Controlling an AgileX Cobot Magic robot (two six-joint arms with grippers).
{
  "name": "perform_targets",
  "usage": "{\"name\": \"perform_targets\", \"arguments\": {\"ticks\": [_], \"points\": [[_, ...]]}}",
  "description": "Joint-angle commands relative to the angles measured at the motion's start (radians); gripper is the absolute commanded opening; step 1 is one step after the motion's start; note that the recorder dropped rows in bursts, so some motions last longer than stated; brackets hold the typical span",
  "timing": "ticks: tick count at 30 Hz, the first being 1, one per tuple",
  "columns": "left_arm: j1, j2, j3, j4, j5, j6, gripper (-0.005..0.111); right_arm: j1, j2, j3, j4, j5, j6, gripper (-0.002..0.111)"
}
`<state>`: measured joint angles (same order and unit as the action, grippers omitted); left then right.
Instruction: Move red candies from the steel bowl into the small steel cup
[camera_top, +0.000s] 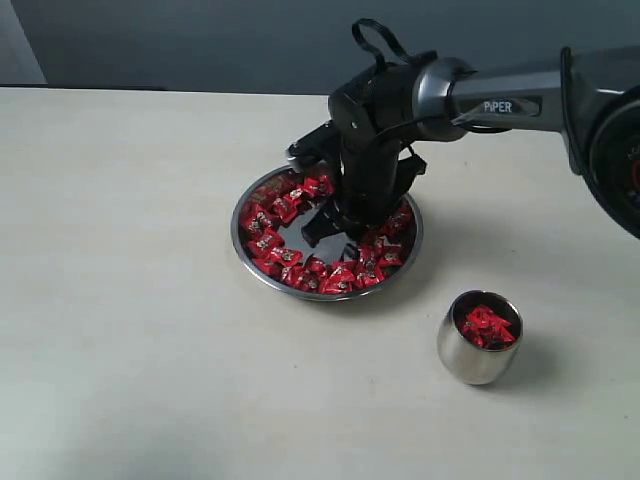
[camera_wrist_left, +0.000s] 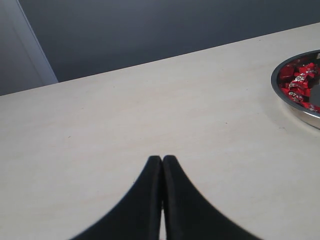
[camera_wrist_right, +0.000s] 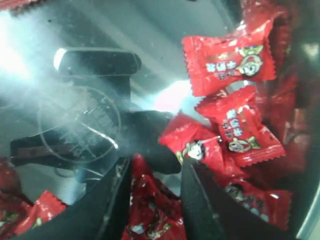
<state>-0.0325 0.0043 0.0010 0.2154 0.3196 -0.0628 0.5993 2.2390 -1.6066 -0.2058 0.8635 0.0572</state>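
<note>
We see the right gripper (camera_top: 335, 225) and its arm filling the middle of the steel bowl (camera_top: 236, 235), jaws apart. Red candies (camera_top: 285, 258) ring it inside the rim, some crowding its fingers (camera_wrist_right: 112, 200). The table (camera_top: 130, 300) left of the bowl is free. The small steel cup (camera_top: 470, 362) stands well apart, right of the bowl and nearer the camera, mouth uncovered, bare table between.

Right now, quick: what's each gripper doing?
Left gripper: fingers shut, empty.
Right gripper: fingers around a red candy in the steel bowl; grip cannot be told.
</note>
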Motion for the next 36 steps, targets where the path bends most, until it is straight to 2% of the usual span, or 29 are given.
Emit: {"name": "perform_targets", "arguments": {"ticks": [1,16,30,31,34,36], "points": [[0.0,-0.004,-0.001,0.003,-0.007,-0.005,0.0,-0.006,-0.012,-0.004,-0.032,-0.004,-0.002,0.034],[0.0,-0.004,-0.001,0.003,-0.007,-0.005,0.0,-0.006,-0.023,-0.004,-0.129,-0.012,0.002,0.034],[0.0,-0.004,-0.001,0.003,-0.007,-0.005,0.0,-0.006,0.002,-0.004,-0.104,-0.006,0.005,0.033],[0.0,-0.004,-0.001,0.003,-0.007,-0.005,0.0,-0.006,0.002,-0.004,-0.104,-0.006,0.005,0.032],[0.0,-0.004,-0.001,0.003,-0.007,-0.005,0.0,-0.006,0.002,-0.004,-0.104,-0.006,0.005,0.003],[0.0,-0.004,-0.001,0.003,-0.007,-0.005,0.0,-0.006,0.002,-0.004,-0.104,-0.006,0.005,0.0]]}}
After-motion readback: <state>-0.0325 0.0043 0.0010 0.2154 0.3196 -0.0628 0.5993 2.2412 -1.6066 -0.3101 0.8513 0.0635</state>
